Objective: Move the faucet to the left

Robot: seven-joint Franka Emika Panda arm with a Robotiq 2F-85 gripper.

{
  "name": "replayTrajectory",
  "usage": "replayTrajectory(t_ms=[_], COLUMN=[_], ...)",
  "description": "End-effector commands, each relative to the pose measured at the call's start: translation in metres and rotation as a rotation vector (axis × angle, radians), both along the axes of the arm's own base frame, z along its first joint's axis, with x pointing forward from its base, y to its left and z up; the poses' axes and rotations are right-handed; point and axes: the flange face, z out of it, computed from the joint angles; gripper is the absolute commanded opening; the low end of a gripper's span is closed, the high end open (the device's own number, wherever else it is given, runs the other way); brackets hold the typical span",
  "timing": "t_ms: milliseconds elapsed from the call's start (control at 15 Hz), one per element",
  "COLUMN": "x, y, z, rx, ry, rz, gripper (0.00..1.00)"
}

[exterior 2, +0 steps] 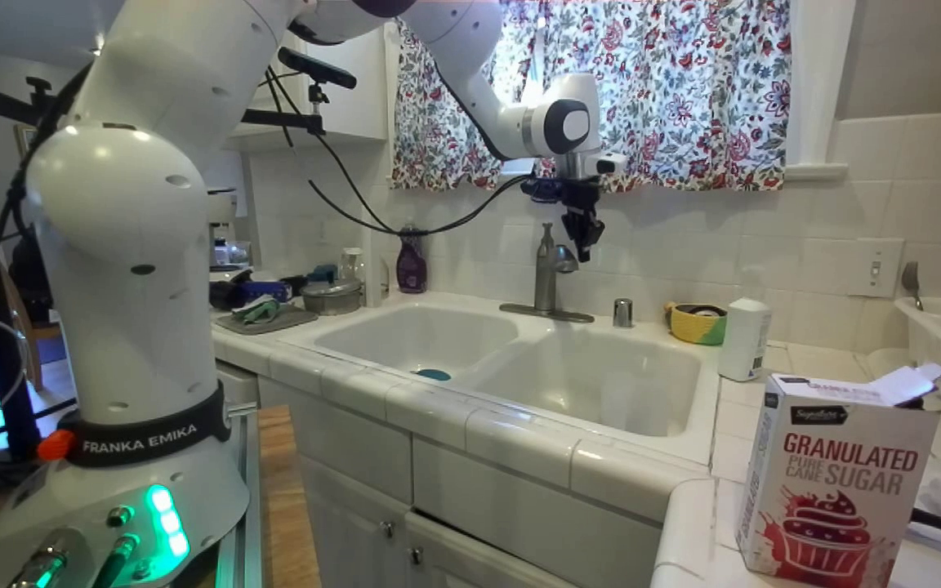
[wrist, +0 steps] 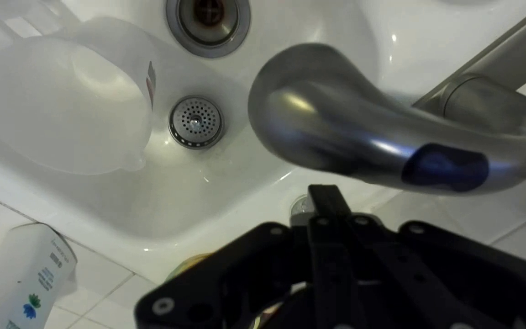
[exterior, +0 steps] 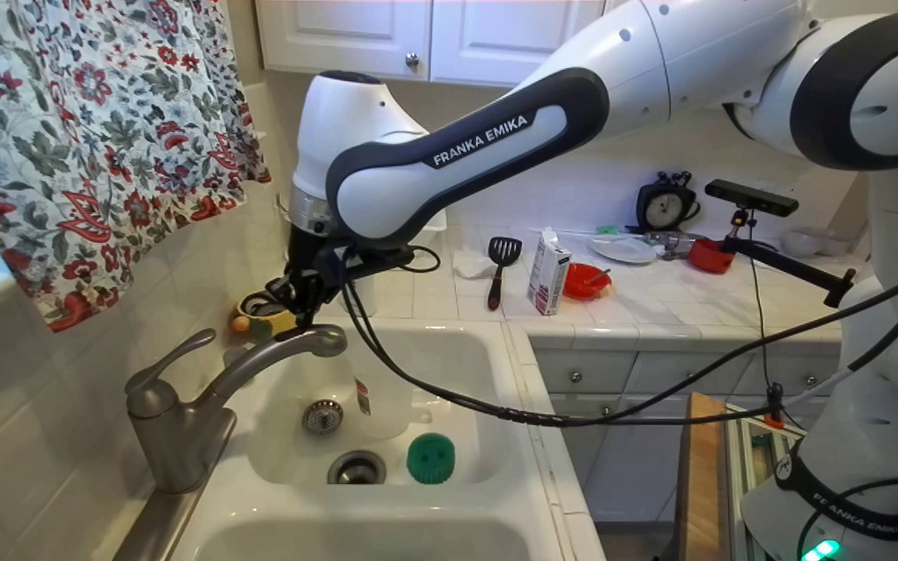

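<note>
The pincer (exterior 2: pixel 584 255) is hanging just beside the spout (wrist: pixel 336 121) of the faucet (exterior: pixel 172 436), its fingers (wrist: pixel 329 198) pressed together and holding nothing; I am not seeing clearly whether they are touching it. The faucet is standing near the back edge of the counter (exterior 2: pixel 511 420), its spout reaching over the right-hand basin (exterior 2: pixel 601 367). The task is probably sitting at the approach, the push itself not yet being made. The next move is calling, I am guessing, for a steady sideways nudge against the spout toward the counter's left edge.
</note>
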Motion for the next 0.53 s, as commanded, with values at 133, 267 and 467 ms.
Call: replayTrajectory(t_ms=[133,267,467], x=[-0.027,-0.038,-0.061], y=[0.009,0.007,0.002], z=[0.012,0.018,0.019], rx=[-0.031,-0.042,-0.071], ry=[0.067,0.098,0.167], rz=[-0.013,0.005,0.029], gripper=[0.00,0.00,0.00])
